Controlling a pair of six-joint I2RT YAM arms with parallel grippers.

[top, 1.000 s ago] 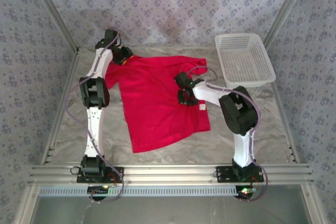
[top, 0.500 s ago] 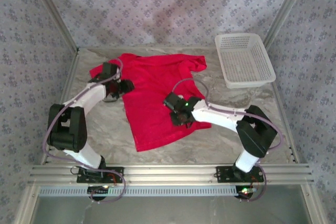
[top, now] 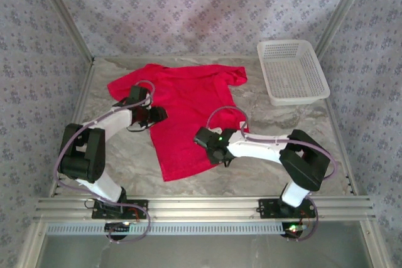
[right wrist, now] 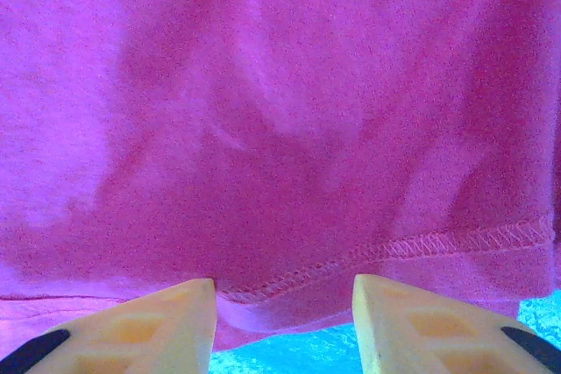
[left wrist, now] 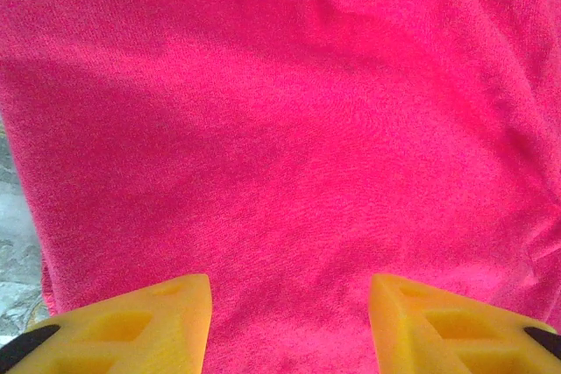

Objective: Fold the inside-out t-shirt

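Observation:
The red inside-out t-shirt (top: pixel 188 111) lies spread on the marble table (top: pixel 282 123), collar end toward the far edge and hem toward the near edge. My left gripper (top: pixel 157 115) sits at the shirt's left edge. In the left wrist view this gripper (left wrist: pixel 289 291) is open, its yellow fingers (left wrist: pixel 166 317) apart over flat red cloth (left wrist: pixel 289 129). My right gripper (top: pixel 213 150) rests on the shirt's near right part. In the right wrist view it (right wrist: pixel 282 291) is open, with the stitched hem (right wrist: pixel 412 243) lying between its fingers (right wrist: pixel 140 326) and nothing pinched.
A white mesh basket (top: pixel 286 42) stands at the far right corner. Patterned walls and metal frame posts close in the table on three sides. A metal rail (top: pixel 201 205) runs along the near edge. Bare tabletop shows to the right of the shirt.
The left arm has drawn back from the far left corner to the shirt's left edge, and the shirt now lies spread flat. The right gripper slid toward the near hem and opened.

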